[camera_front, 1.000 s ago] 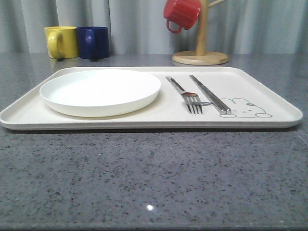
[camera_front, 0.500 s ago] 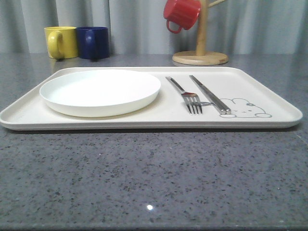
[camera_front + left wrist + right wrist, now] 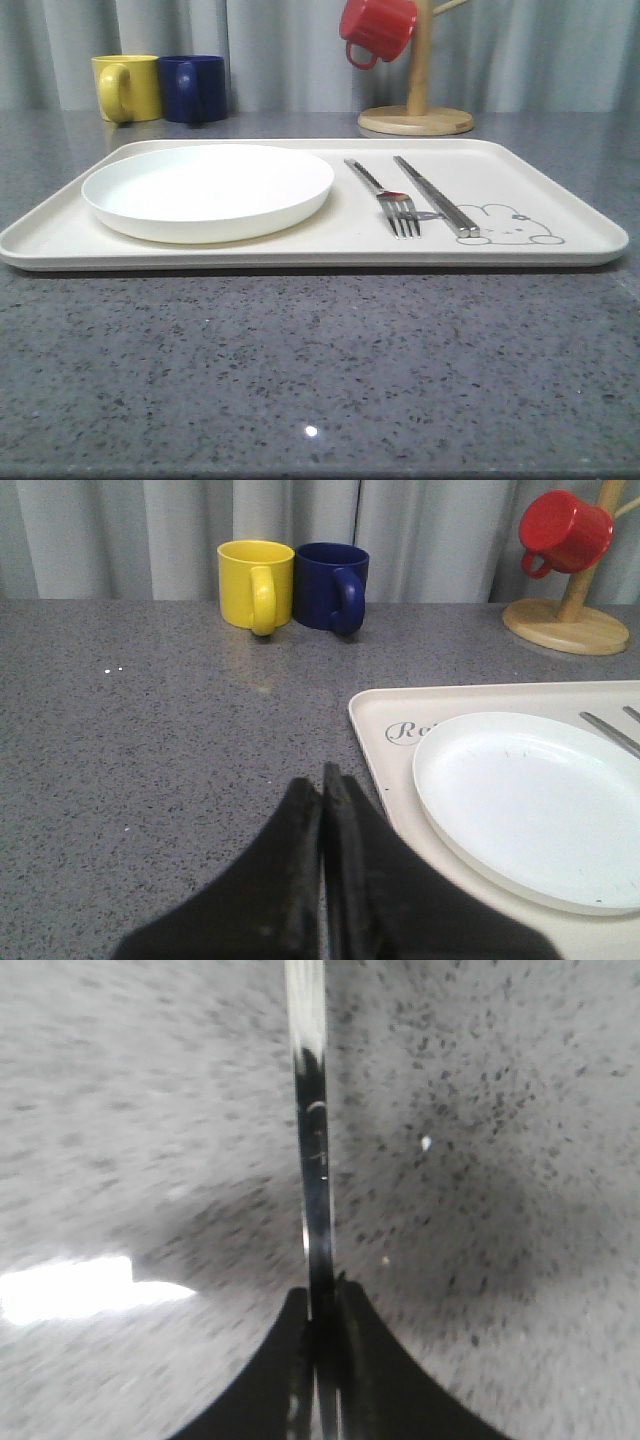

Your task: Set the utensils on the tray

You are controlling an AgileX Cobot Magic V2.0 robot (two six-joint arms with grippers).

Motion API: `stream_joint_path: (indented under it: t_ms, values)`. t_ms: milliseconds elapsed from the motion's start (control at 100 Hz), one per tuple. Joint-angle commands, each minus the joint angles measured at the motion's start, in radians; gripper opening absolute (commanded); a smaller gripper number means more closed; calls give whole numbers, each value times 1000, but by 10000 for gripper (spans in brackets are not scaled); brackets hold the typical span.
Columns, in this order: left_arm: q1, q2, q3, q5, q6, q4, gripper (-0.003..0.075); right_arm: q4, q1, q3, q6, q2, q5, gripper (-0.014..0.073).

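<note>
The cream tray (image 3: 335, 235) lies across the table in the front view. On it rest a round white plate (image 3: 208, 185), a silver fork (image 3: 385, 195) and a pair of metal chopsticks (image 3: 435, 195) beside the rabbit drawing. My left gripper (image 3: 322, 778) is shut with nothing in it, hovering over the grey table just outside the tray's (image 3: 375, 730) corner, close to the plate (image 3: 530, 800). My right gripper (image 3: 320, 1295) is shut on the slim shiny handle of the spoon (image 3: 312, 1140) above bare grey tabletop; the spoon's bowl end is blurred.
A yellow mug (image 3: 127, 87) and a navy mug (image 3: 195, 88) stand at the back left. A red mug (image 3: 377, 28) hangs on a wooden stand whose round base (image 3: 416, 120) sits behind the tray. Grey curtains close the back.
</note>
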Motion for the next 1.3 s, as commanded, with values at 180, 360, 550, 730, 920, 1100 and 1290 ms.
stream_joint_path:
  t_ms: [180, 360, 550, 730, 920, 1100, 1290]
  values:
    - [-1, 3, -28, -72, 3, -6, -19, 33, 121, -24, 104, -147, 6, -25]
    - [-1, 3, -28, -72, 3, -6, -19, 33, 269, -24, 188, -149, -19, -25]
    - [-1, 3, -28, -72, 3, -6, -19, 33, 392, -24, 248, -142, -89, -25]
    - [-1, 3, -28, -72, 3, -6, -19, 33, 442, -24, 286, -107, -123, -25]
    - [-1, 3, -28, -72, 3, -6, -19, 33, 464, -24, 292, -52, -129, -25]
    - [-1, 3, -28, -72, 3, -6, -19, 33, 464, -24, 292, -11, -131, -25]
    - [-1, 3, -28, -72, 3, -6, -19, 34, 464, -24, 292, 22, -124, -25]
